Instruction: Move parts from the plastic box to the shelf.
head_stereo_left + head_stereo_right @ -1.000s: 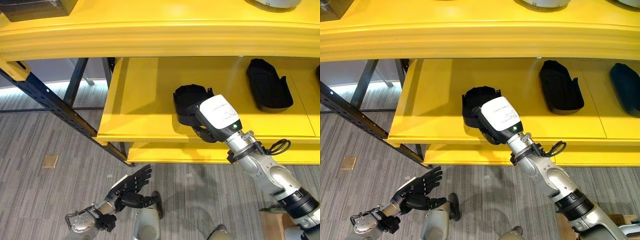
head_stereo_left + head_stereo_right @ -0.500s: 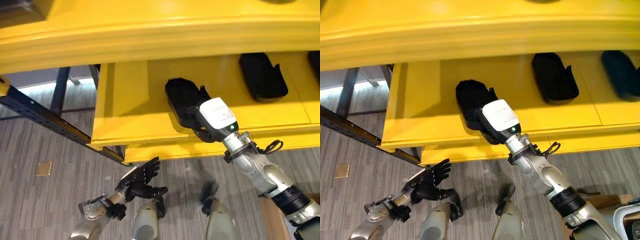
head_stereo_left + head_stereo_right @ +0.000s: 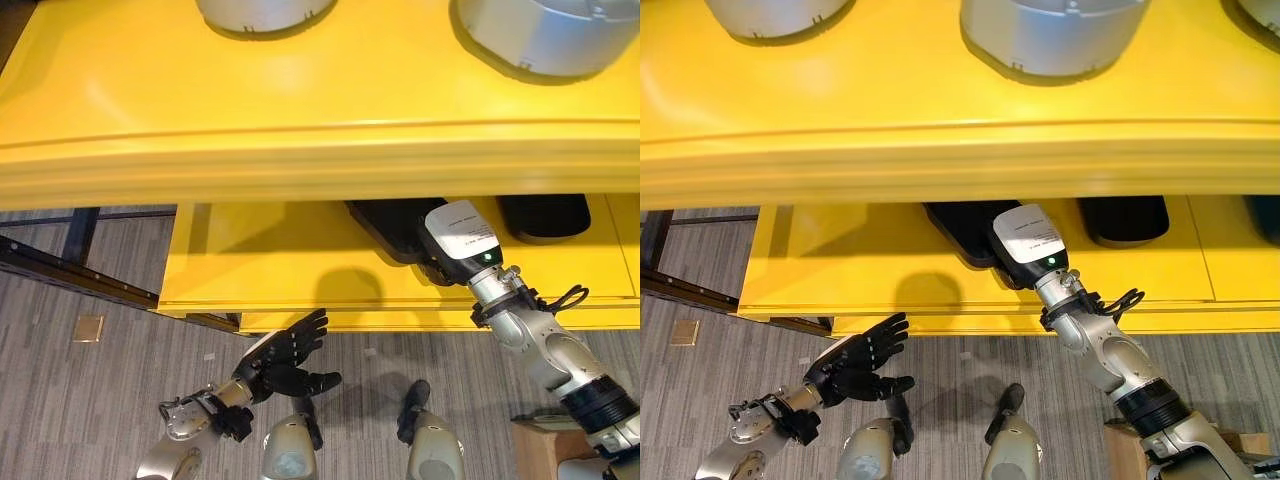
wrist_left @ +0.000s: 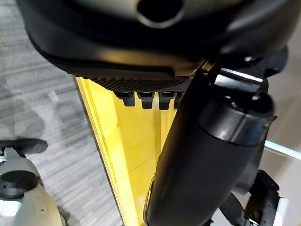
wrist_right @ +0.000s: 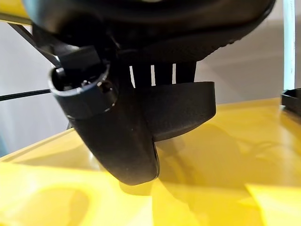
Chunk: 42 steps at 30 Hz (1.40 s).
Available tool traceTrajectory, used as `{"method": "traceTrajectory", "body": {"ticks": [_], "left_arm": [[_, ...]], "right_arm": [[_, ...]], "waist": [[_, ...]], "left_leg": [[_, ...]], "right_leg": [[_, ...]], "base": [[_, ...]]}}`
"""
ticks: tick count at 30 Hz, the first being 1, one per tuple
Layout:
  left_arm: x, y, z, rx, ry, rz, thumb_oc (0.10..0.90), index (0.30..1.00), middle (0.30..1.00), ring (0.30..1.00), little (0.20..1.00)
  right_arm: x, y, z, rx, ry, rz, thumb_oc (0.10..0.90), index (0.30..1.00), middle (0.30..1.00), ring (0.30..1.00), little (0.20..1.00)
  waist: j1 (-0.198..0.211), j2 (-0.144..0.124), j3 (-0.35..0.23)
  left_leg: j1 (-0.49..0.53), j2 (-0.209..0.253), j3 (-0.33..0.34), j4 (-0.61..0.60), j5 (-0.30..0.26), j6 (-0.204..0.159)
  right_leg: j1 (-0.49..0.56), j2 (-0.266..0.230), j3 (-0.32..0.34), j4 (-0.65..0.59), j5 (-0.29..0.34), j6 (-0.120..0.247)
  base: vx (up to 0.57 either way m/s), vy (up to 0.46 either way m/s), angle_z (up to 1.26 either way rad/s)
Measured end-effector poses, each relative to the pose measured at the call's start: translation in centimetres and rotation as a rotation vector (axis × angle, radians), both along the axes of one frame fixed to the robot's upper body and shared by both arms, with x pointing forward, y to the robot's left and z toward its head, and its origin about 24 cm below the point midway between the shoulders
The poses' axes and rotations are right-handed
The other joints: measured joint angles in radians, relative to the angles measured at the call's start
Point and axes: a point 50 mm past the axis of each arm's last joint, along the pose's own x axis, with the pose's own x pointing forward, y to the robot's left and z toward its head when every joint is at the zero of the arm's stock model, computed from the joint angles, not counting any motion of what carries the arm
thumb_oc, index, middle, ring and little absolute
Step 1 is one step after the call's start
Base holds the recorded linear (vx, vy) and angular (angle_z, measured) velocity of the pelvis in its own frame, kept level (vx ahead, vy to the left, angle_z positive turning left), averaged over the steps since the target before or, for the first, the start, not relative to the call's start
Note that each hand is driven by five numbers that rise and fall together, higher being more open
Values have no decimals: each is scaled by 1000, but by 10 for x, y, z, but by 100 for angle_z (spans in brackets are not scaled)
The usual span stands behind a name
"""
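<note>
The right hand (image 5: 122, 132) is curled round the black part (image 5: 181, 110), resting it on the shelf (image 5: 225, 155) beneath; release remains, while the left hand (image 3: 280, 360) hangs open.

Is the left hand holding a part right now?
No. The left hand hangs open and empty above the floor, below the yellow shelf.

Grey striped carpet floor (image 3: 90, 400) at 7 o'clock, small tan square (image 3: 88, 328) at 8 o'clock, dark steel rack beam (image 3: 70, 275) at 9 o'clock
</note>
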Motion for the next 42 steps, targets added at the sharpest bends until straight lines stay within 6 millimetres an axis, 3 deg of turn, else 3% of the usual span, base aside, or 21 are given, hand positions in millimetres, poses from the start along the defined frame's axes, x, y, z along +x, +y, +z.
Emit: {"method": "traceTrajectory", "body": {"ticks": [9, 12, 19, 23, 30, 34, 35, 36, 38, 39, 40, 41, 42], "left_arm": [[4, 6, 4, 27, 13, 1, 900, 1000, 1000, 1000, 1000], [8, 4, 5, 47, 21, -27, 900, 1000, 1000, 1000, 1000], [8, -1, 4, 48, 29, -44, 900, 1000, 1000, 1000, 1000], [7, 0, 4, 47, 33, -32, 900, 1000, 1000, 1000, 1000], [13, -3, 10, 45, 0, -13, 900, 1000, 1000, 1000, 1000], [13, -7, 16, -1, -1, 8, 900, 1000, 1000, 1000, 1000], [14, -7, 19, -4, -6, 8, 900, 1000, 1000, 1000, 1000], [15, -6, 23, -22, -24, 25, 900, 1000, 1000, 1000, 1000], [14, -7, 17, -48, -10, 60, 900, 1000, 1000, 1000, 1000], [12, -11, 11, -57, 17, 55, 900, 1000, 1000, 1000, 1000], [11, -17, 8, -62, 26, 32, 900, 1000, 1000, 1000, 1000], [12, -24, 9, -73, 19, 6, 900, 1000, 1000, 1000, 1000], [11, -30, 8, -77, 25, -20, 900, 1000, 1000, 1000, 1000]], "right_arm": [[13, -3, 9, 6, -25, -66, 400, 300, 300, 300, 300], [19, -4, 18, 8, -42, -101, 400, 300, 300, 300, 300], [25, -4, 10, 94, 3, -179, 400, 300, 300, 300, 300], [27, 4, 0, 132, 39, -187, 400, 300, 300, 300, 300], [28, 12, -7, 176, 67, -200, 400, 300, 300, 300, 300], [28, 9, -10, 199, 91, -229, 400, 300, 300, 300, 300], [28, 9, -10, 200, 93, -232, 400, 300, 300, 300, 300], [30, 13, -9, 209, 99, -228, 400, 300, 300, 300, 300], [36, 26, 2, 214, 102, -188, 400, 300, 300, 300, 300], [38, 32, 8, 232, 103, -177, 400, 300, 300, 300, 300], [38, 31, 9, 237, 107, -187, 400, 300, 300, 300, 300], [40, 27, 12, 241, 110, -201, 400, 300, 300, 300, 300], [41, 22, 16, 237, 101, -215, 400, 300, 300, 300, 300]], "waist": [[-3, 12, 2], [-24, 24, 6], [-28, 42, 20], [-30, 48, 22], [-30, 49, 22], [-30, 52, 20], [-30, 52, 20], [-22, 49, 20], [-4, 43, 16], [-3, 37, 11], [-1, 31, -3], [-5, 27, -6], [-4, 22, -6]], "left_leg": [[-53, -27, -14, 28, -18, 30], [-111, -14, 40, 55, -24, 49], [-143, -8, 34, 131, -44, 67], [-134, -5, 35, 133, -43, 64], [-122, 6, 30, 141, -34, 45], [-104, 7, 17, 152, -23, 29], [-112, 20, 9, 176, -24, 26], [-132, 71, 1, 234, -50, 13], [-147, 127, 30, 286, -91, 3], [-152, 170, 8, 283, -100, -7], [-143, 200, -14, 243, -90, -19], [-135, 243, -64, 201, -34, -41], [-109, 252, -62, 149, -29, -46]], "right_leg": [[-21, -60, -35, 55, -28, 29], [-84, -98, -45, 101, -33, 28], [-99, -124, -40, 150, -38, 30], [-97, -123, -40, 168, -64, 37], [-110, -130, -38, 237, -103, 19], [-112, -148, -36, 323, -171, 13], [-116, -147, -34, 348, -200, 18], [-140, -146, -9, 390, -239, -7], [-198, -126, 29, 423, -241, -40], [-223, -112, 48, 436, -240, -48], [-261, -99, 77, 453, -253, -57], [-297, -90, 115, 478, -254, -54], [-340, -108, 128, 516, -260, -55]], "base": [[-62, 14, 18], [-73, 32, 27], [13, -75, 7], [79, -65, -1], [32, -139, 1], [68, -228, 12], [18, 84, 14], [-3, 232, -13], [9, 353, -64], [-10, 429, -73], [-19, 376, -59], [-49, 405, -57], [-4, 251, -43]]}}
